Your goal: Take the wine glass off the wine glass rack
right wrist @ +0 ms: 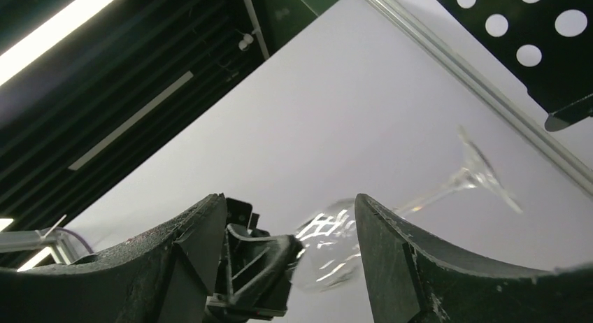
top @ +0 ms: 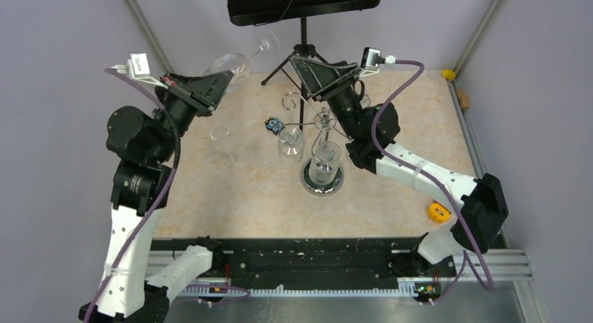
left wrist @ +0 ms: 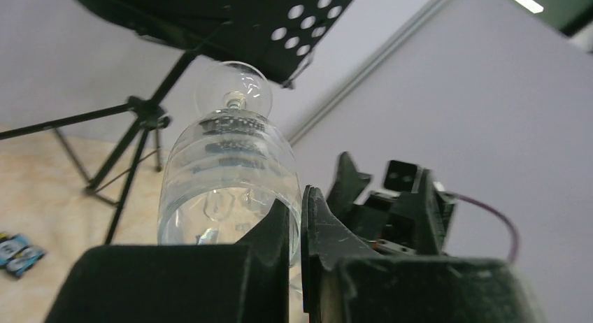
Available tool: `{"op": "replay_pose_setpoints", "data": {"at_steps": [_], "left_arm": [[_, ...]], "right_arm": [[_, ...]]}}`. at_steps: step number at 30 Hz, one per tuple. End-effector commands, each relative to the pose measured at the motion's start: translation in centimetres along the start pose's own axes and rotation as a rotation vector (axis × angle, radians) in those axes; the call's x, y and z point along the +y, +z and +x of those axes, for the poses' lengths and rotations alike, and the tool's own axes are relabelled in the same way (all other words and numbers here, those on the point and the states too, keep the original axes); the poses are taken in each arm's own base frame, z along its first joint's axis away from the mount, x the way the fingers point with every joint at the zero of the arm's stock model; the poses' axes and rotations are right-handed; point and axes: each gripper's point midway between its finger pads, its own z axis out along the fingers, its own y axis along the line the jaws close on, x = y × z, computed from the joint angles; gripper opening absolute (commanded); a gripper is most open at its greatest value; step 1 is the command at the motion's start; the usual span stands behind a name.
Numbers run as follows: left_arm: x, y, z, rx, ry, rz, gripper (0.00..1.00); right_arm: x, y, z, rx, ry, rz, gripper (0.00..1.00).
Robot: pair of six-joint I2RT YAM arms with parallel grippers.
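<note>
Wine glass [left wrist: 227, 176] clamped in left gripper [left wrist: 297, 212]; right gripper [right wrist: 287, 221] wide; wine glass rack [top: 309, 185] overhead only.

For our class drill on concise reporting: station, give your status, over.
Left tool shut on wine glass, held clear of wine glass rack. Right tool open, empty, near rack. Music stand close behind the glass.

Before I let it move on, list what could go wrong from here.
1. The left claw pinches only the thin bowl wall of the tilted wine glass; it could slip or crack.
2. The glass's foot looks close to the music stand; a swing might strike it.
</note>
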Motion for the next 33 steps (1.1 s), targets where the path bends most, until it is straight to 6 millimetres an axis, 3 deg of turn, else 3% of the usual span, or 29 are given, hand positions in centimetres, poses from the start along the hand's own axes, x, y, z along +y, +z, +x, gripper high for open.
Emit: {"op": "replay_pose_setpoints", "data": {"at_steps": [1,10,16,19,28,33], "left_arm": [[3.9,-0.3,0.3,0.032,0.171,-0.172,0.00],[11.3,-1.3,3.2,0.267,0.389,-0.447,0.00],[15.6,-1.6,6.7,0.528,0.451,-0.563,0.00],[17.3,-1.4,8.5,0.627,0.468,-0.591,0.00],[21.6,-0.3,13.7,0.848,0.486,-0.631,0.00],[23.6,-0.1,15.8,0.933,0.475,-0.644,0.00]], "right_arm": [[3.2,-0.1,-0.9,0.074,0.022,-0.077,0.68],[5.1,-1.4,0.8,0.273,-0.159,-0.108,0.71],[4.7,-3.8,1.4,0.456,-0.364,-0.021,0.71],[4.2,-5.5,0.5,0.499,-0.469,0.049,0.71],[3.7,-11.4,-5.7,0.468,-0.730,0.311,0.73],[1.7,-15.1,-6.9,0.507,-0.790,0.455,0.75]]}}
